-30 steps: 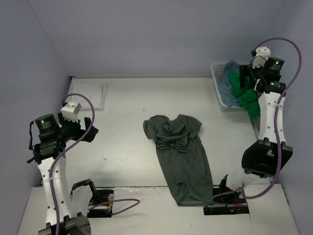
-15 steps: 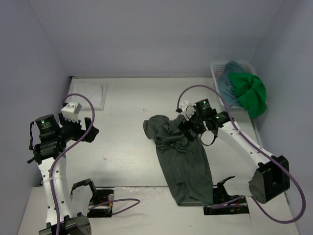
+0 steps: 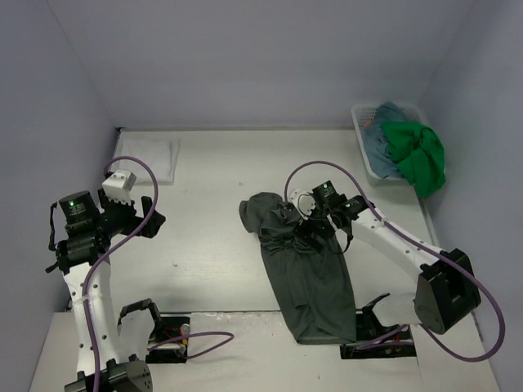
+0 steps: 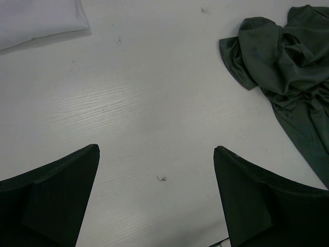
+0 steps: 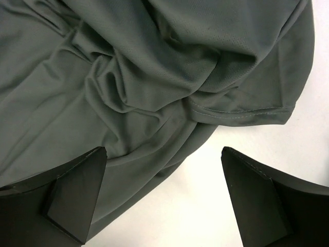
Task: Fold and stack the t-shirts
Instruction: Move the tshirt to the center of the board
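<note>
Dark grey-green t-shirt [image 3: 306, 269] lies crumpled lengthwise mid-table [image 3: 212, 212]; white t-shirt [image 3: 151, 155] sits folded far-left, green t-shirt [image 3: 421, 155] & teal t-shirt [image 3: 382, 140] in basket [image 3: 364, 151] far-right. Right gripper [image 5: 164, 206] hovers just over the dark shirt's bunched top, jaws wide, nothing held. Left gripper [image 4: 154, 200], jaws wide too, is well apart on the left.

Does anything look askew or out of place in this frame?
The dark grey-green shirt lies crumpled mid-table, its upper part twisted and bunched. The bright green shirt spills over the rim of the basket at far right. Nothing looks damaged.
</note>
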You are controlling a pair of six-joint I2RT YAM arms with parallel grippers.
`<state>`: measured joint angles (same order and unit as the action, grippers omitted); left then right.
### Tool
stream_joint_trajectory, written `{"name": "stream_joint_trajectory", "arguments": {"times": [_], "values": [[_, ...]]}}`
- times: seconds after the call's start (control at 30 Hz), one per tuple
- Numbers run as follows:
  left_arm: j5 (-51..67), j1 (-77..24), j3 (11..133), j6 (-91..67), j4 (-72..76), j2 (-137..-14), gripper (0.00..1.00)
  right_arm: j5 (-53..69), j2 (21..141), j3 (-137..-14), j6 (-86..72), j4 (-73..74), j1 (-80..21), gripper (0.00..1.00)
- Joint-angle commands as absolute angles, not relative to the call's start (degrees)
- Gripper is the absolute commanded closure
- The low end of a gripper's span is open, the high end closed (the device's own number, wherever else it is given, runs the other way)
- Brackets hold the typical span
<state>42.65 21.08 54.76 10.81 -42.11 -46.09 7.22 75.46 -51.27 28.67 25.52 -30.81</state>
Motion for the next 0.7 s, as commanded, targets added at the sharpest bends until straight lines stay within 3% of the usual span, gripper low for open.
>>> {"name": "stream_joint_trajectory", "arguments": {"times": [0.0,0.5,0.67], "values": [[44.30,21.53,55.64,10.46,-39.29,-45.79,0.13,5.01,77.34,-51.85,30.32,21.36,-30.76,0.10],[44.21,21.62,55.02,10.55,-38.76,-45.53,0.13,8.61,83.05,-62.48,29.27,16.96,-26.90,0.15],[44.12,21.53,54.93,10.55,-38.76,-45.62,0.13,12.30,86.65,-63.81,29.09,16.35,-24.52,0.22]]}}
